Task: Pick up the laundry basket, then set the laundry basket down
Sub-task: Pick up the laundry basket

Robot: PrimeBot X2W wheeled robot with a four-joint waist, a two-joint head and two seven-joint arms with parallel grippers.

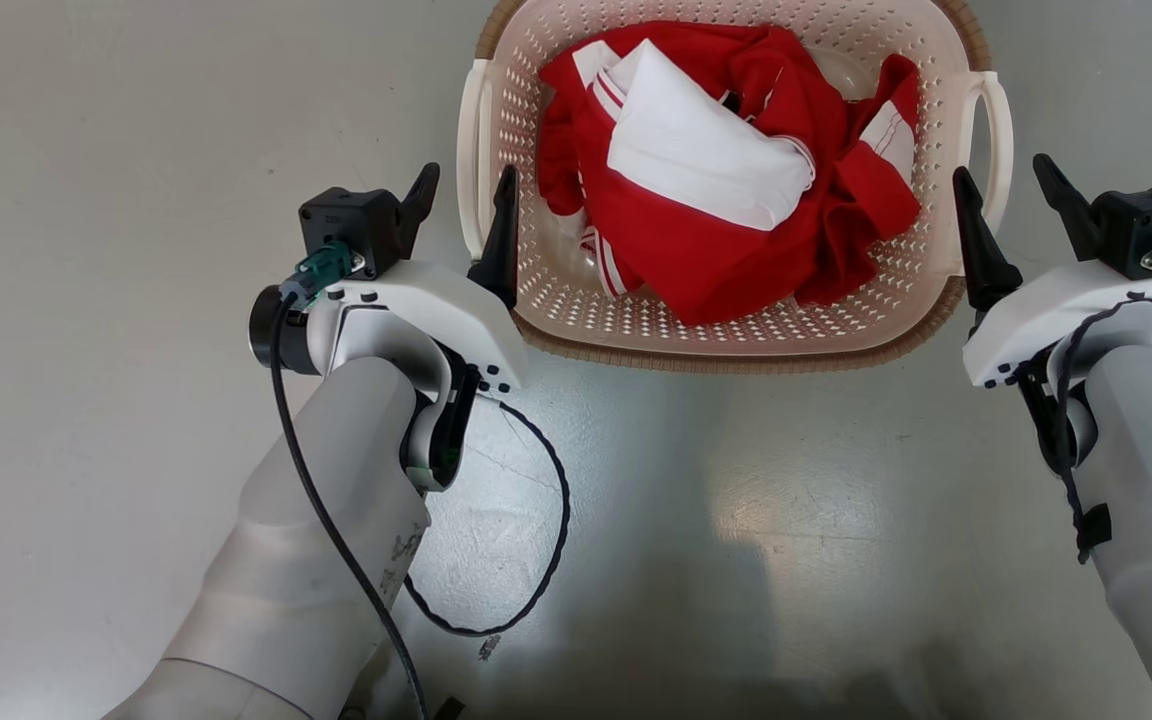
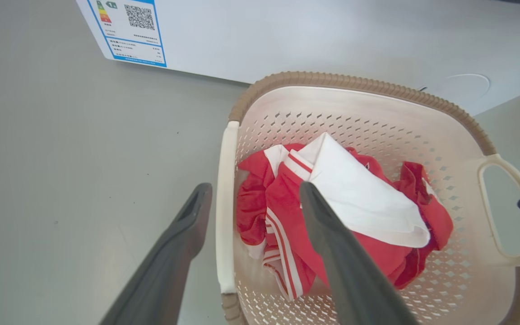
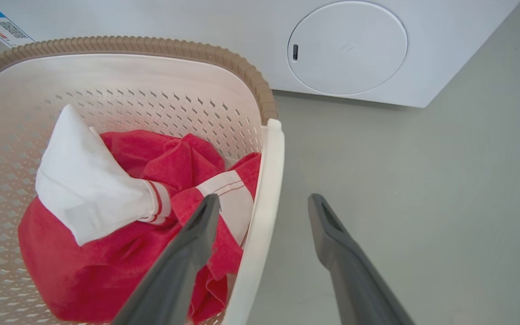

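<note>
Left end effector (image 1: 463,205) stands wide open, one finger on either side of the left handle (image 1: 474,150) of the laundry basket (image 1: 736,352) — not pinching it. Right end effector (image 1: 1011,195), equally spread, straddles the right handle (image 1: 1000,130). The basket sits on the grey floor (image 1: 136,300) near a white washing machine (image 3: 445,45), with red-and-white clothes (image 1: 726,200) inside.

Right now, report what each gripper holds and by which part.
Nothing is held: the left gripper and right gripper straddle the side handles of the laundry basket, jaws open.
</note>
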